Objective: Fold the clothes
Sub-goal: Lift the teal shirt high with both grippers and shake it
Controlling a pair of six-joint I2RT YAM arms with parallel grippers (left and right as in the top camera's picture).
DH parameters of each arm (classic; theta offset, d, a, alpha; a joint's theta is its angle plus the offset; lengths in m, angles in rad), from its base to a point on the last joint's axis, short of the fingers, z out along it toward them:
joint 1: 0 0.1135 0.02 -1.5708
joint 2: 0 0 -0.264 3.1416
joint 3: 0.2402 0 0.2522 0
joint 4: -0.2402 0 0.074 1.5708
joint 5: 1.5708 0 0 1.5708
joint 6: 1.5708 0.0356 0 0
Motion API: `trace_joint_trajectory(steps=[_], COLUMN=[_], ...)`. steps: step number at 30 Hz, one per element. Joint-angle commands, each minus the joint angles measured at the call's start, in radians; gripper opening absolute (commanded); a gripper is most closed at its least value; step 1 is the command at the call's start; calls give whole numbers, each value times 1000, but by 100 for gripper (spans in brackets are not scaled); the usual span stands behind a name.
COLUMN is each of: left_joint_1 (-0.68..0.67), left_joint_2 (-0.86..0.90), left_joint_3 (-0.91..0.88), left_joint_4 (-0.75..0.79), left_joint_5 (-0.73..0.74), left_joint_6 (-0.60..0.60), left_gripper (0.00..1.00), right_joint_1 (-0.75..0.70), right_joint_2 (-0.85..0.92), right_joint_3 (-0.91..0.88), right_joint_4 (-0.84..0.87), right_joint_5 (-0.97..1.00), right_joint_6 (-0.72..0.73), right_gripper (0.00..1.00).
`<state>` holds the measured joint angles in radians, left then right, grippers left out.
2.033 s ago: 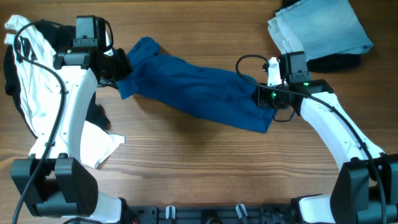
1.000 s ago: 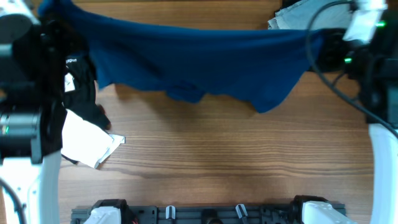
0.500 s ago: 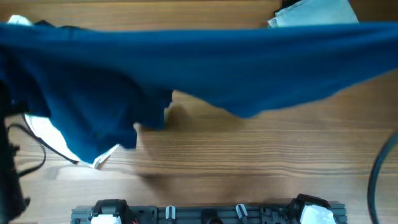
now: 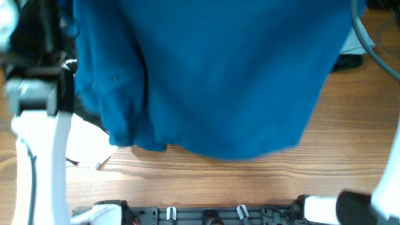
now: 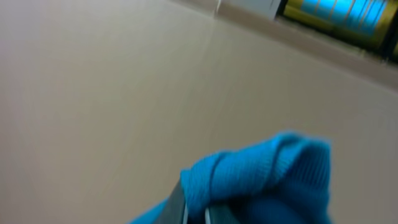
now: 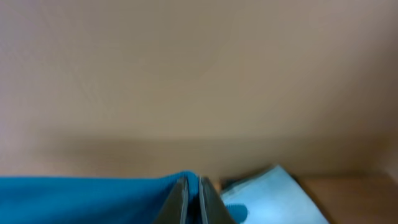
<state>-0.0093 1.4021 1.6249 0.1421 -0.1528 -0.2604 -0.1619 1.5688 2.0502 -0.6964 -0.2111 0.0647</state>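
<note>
The deep-blue shirt point(image 4: 219, 75) hangs lifted high, spread wide and close to the overhead camera, covering most of that view. My left gripper point(image 5: 196, 208) is shut on a bunched blue edge of the shirt point(image 5: 261, 174). My right gripper point(image 6: 193, 199) is shut on another blue edge point(image 6: 93, 199). Neither gripper's jaws show in the overhead view; only the left arm point(image 4: 37, 125) and a bit of the right arm point(image 4: 387, 187) do. A white garment point(image 4: 84, 147) lies at the left under the shirt. A black garment point(image 4: 350, 62) peeks out at the right.
A folded pale-blue cloth point(image 6: 273, 193) lies at the back right, also showing in the overhead view point(image 4: 356, 40). The wooden table point(image 4: 250, 181) shows along the front. The arm bases point(image 4: 206, 212) sit at the front edge.
Both arms raised the blue shirt from lying bunched on the table to hanging spread high; it now drops lower and fills more of the overhead view than half a second ago.
</note>
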Motion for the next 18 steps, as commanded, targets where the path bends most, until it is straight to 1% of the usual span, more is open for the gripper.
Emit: trace_joint_trajectory(steps=[1,3,5,8,11,13,15,18], left_joint_1=[5,5,5,6,6,6,6,9], left_joint_2=[90,114,134,139,139,139,139,149], left_joint_3=[40,71,130,213,233,233,233,233], left_joint_4=[255,333,362,315,273,193,59,-243], left_joint_5=[-80,-69,-37,-7,52,52,51,51], left_joint_6=[-38,-70,-68,-41,0,31,53,94], left_gripper=[4,4,4,4,4,4,4,4], right_joint_1=[58,68,66,57,40,36,36,36], right_joint_2=[77,85,83,84,84,90,112,180], right_joint_3=[64,106,168,254,278,278,275,246], right_joint_4=[128,188,230,242,229,167,76,-108], right_joint_5=[39,55,60,74,84,84,84,71], right_joint_6=[52,75,92,89,64,50,27,-7], right_gripper=[4,4,4,4,4,4,4,4])
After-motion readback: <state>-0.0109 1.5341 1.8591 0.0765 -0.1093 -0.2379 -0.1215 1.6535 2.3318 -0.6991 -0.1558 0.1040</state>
